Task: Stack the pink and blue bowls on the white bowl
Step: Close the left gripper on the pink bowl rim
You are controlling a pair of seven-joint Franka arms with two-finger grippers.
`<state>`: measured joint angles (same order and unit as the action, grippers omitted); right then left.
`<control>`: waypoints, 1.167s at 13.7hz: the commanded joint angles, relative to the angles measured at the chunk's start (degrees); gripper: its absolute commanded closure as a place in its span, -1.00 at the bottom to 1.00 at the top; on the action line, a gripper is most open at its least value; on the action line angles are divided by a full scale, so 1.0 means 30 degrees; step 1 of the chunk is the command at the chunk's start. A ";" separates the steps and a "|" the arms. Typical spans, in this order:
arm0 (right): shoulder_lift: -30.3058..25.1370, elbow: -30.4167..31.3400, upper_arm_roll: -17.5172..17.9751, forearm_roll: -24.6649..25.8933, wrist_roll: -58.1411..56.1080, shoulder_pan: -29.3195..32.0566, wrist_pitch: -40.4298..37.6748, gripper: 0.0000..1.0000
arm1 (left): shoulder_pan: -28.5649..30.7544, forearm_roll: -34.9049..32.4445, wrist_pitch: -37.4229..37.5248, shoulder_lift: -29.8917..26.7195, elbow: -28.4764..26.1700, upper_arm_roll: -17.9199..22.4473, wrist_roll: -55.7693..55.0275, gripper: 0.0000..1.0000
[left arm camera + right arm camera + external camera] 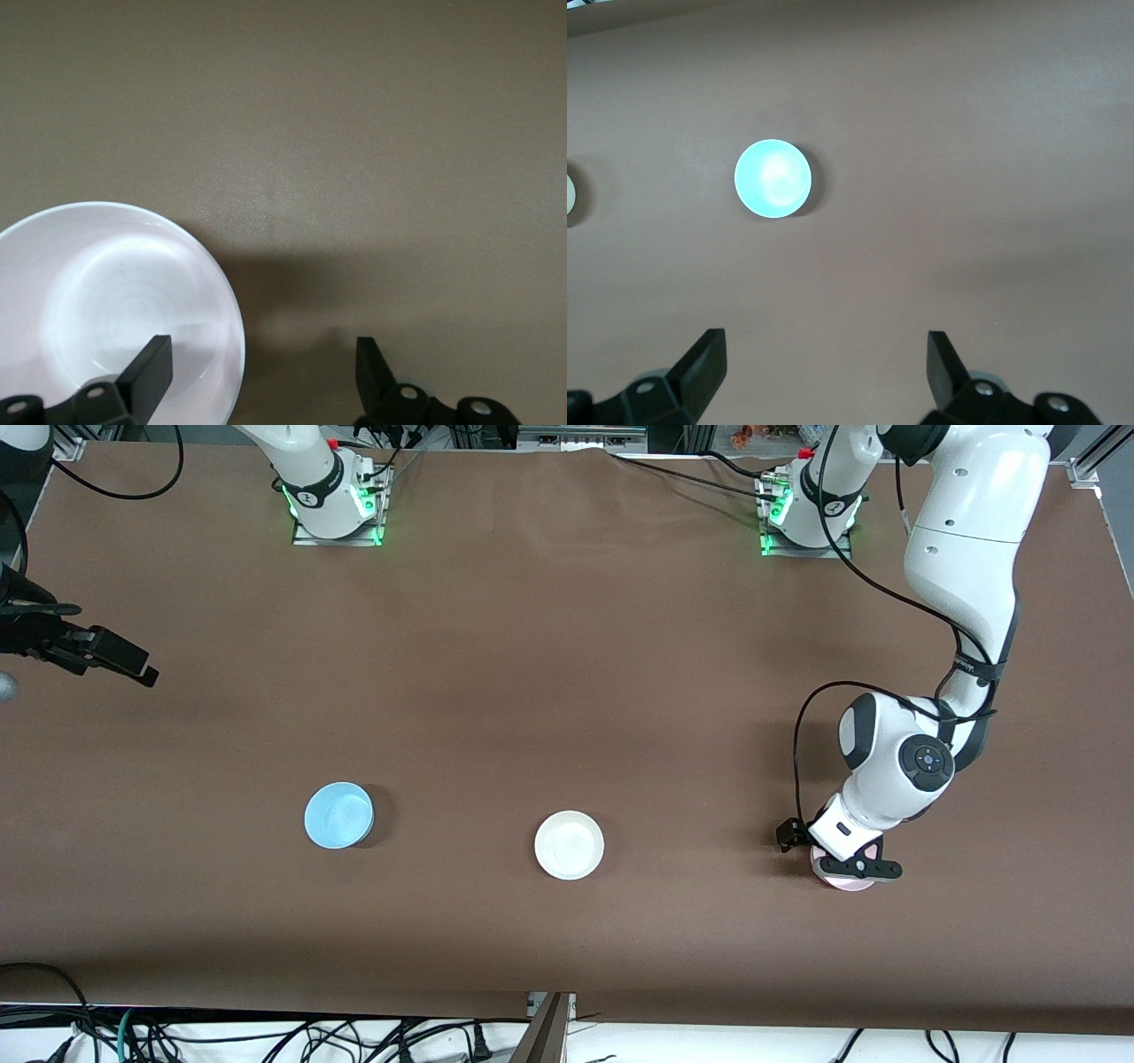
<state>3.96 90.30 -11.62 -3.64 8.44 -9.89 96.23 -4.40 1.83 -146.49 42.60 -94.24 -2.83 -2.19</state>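
Handling: pink bowl (115, 310) light, rigid, slippery; left gripper (261, 376) open astride its 3 o'clock rim; right gripper (824, 376) waits open

- Both arms (966, 540) are white and smooth with round black joints.
- Black cables (824, 700) loop along them.
- Green lights (288, 505) glow at each base.
- Jaws are black.
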 commanded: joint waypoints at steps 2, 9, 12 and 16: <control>-0.0001 -0.0011 0.0094 -0.0136 -0.0204 0.0104 0.0122 -0.99 | 0.0149 -0.0377 -0.0330 -0.0077 -0.0169 0.0005 -0.0032 -0.71; 0.0028 -0.0011 0.0094 0.0128 -0.3514 0.0075 0.0122 -0.99 | 0.0207 -0.0377 -0.0330 0.0156 -0.0287 0.0005 -0.0003 -0.18; 0.0028 -0.0011 0.0181 0.0421 -0.3574 -0.0071 0.0093 -0.99 | 0.0179 -0.0377 -0.0330 0.0157 -0.0287 0.0005 -0.0003 0.13; 0.0057 -0.0040 0.0240 0.0392 -0.3574 -0.0131 0.0238 -0.99 | 0.0179 -0.0377 -0.0300 0.0128 -0.0257 0.0005 -0.0003 0.35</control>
<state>4.22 90.30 -11.07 -3.19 -1.48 -10.21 96.35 -4.02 1.83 -146.66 43.34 -94.60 -2.68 -2.19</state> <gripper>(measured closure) 0.004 0.617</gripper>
